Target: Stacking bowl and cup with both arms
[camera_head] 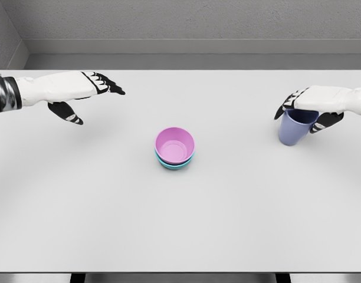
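**Cup in hand, bowls waiting at mid-table**

Head view: The right hand (310, 109) grips a blue-grey cup (295, 128) at the right side of the white table (180, 224), fingers and thumb wrapped round its rim from above, the cup hanging slightly tilted below the palm. Whether its base touches the table cannot be told. Near the table's middle sits a pink bowl (175, 145), nested inside a teal bowl (174, 164) of which only a thin band of rim shows beneath it (the bowl half of the job looks done). Both open upward, and the pink bowl is empty.

The coming move appears to turn on one relation: the bowls lie to the left of the cup-holding hand and a little nearer the robot, well apart from it, with bare table between. The cup's long axis runs roughly vertical, mouth up toward the palm, so it could likely be carried across and lowered base-first into the pink bowl. The right hand is plainly the better placed, since it already has the cup.

The left hand (89, 94) hovers over the far left of the table, fingers stretched out and relaxed, thumb dropped below, holding nothing. It stands about as far from the bowls as the right.
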Robot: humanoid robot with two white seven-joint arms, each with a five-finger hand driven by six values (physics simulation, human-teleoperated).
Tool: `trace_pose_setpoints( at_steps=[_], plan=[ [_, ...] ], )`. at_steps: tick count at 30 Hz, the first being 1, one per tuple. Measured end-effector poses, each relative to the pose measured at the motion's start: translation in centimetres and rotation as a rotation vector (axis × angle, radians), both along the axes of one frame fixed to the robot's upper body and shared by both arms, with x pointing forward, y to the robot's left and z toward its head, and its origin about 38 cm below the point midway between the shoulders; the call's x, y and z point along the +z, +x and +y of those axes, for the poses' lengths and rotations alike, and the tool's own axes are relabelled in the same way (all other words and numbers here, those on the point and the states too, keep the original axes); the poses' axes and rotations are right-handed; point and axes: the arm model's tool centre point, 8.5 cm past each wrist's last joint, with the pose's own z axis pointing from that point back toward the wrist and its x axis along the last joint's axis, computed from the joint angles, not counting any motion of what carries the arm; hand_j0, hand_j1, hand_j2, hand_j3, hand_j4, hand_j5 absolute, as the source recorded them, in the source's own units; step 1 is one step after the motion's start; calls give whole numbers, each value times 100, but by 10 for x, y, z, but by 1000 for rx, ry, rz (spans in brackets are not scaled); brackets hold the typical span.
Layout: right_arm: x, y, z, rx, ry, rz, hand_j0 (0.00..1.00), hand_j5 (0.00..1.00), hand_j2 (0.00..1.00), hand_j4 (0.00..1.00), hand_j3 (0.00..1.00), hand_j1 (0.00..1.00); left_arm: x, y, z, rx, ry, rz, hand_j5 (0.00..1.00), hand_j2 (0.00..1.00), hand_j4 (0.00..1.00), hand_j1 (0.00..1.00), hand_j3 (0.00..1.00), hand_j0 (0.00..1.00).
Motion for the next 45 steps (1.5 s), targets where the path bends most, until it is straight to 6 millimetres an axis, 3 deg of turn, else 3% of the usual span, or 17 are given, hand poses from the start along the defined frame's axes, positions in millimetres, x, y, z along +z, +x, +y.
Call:
trace_pose_setpoints(
  at_steps=[15,30,45],
  plan=[
    [12,4,-1,-5,15,-27,60,60,60,60,60,60,1,0,3,5,3,-1,100,100,100,100,100,100],
    [27,8,1,-8,63,-51,60,60,60,60,60,60,2,0,4,9,4,-3,100,100,100,100,100,100],
    [32,17,36,54,126,-69,60,60,60,60,60,60,2,0,5,9,3,-4,100,100,100,100,100,100]
  ],
)
